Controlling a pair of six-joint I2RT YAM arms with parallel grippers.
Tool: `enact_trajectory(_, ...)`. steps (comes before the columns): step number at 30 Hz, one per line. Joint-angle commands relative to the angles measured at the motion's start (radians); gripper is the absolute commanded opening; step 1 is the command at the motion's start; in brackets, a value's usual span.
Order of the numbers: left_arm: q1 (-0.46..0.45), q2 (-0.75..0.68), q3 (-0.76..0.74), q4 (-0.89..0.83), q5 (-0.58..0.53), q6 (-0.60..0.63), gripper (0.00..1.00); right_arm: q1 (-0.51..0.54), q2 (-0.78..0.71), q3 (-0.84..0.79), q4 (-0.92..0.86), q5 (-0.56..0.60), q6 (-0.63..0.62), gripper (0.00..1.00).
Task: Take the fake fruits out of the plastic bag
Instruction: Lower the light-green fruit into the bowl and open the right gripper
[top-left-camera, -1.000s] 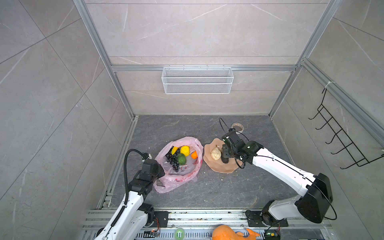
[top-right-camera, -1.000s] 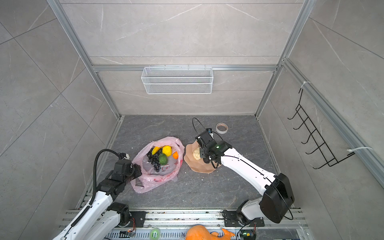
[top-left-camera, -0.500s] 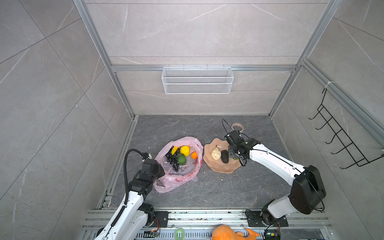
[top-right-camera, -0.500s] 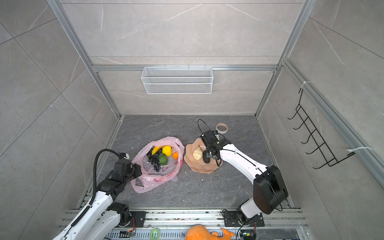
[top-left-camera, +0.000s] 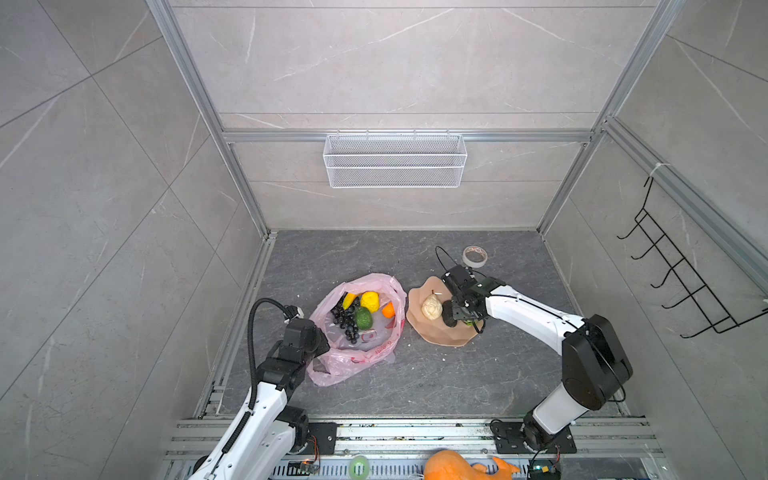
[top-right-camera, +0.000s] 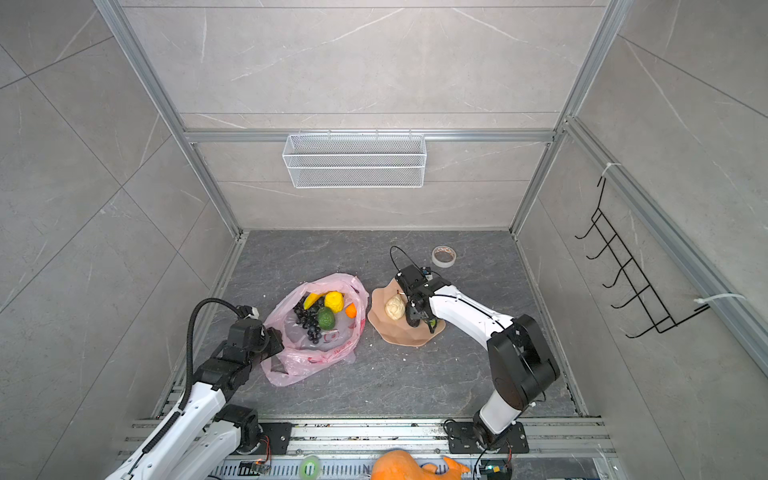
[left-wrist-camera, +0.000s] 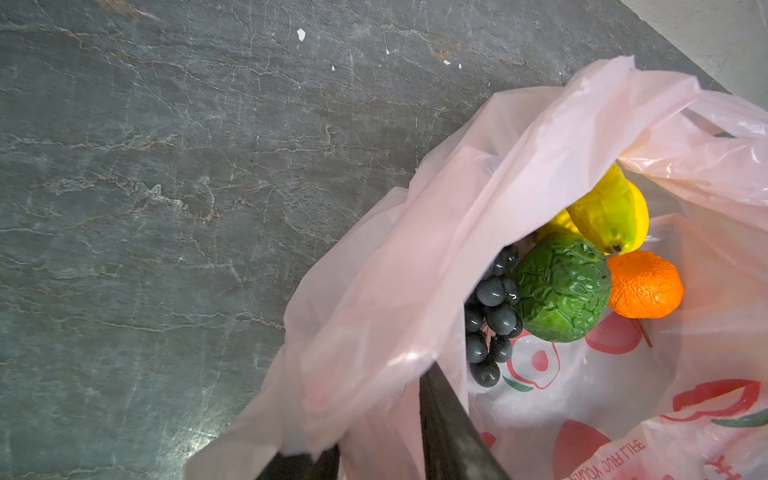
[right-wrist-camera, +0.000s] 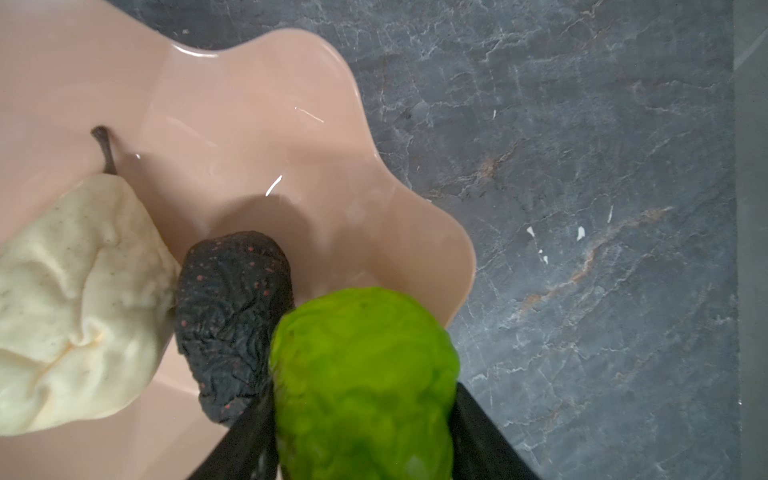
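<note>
Bag and plate on the grey floor (top-left-camera: 415, 386). The left gripper (left-wrist-camera: 374, 419) pinches the rim of the pink plastic bag (top-left-camera: 361, 351), its jaws nearly together on the film. The bag's mouth gapes, and inside it lie a banana (top-left-camera: 348, 300), lemon (top-left-camera: 370, 301), orange (top-left-camera: 388, 310), green avocado (top-left-camera: 364, 318) and grape bunch (top-left-camera: 347, 324). The right gripper (right-wrist-camera: 361, 415), jaws about half apart, clamps a lime-green fruit (right-wrist-camera: 361, 353) over the edge of the peach plate (right-wrist-camera: 249, 104). On the plate, a dark avocado (right-wrist-camera: 232, 316) touches a cream-white pear (right-wrist-camera: 75, 299).
</note>
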Motion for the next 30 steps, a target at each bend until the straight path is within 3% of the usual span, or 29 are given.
enact_trajectory(1,0.003,-0.011,-0.003,0.025,0.002,0.025,0.34,-0.001,0.034,0.014,0.012,-0.019,0.026,0.52)
enact_trajectory(16,0.002,-0.014,-0.003,0.025,-0.001,0.026,0.34,0.026,0.104,0.083,0.029,-0.064,0.034,0.54)
enact_trajectory(30,0.003,-0.018,-0.006,0.023,-0.004,0.025,0.34,0.028,0.090,0.100,0.021,-0.070,0.026,0.69)
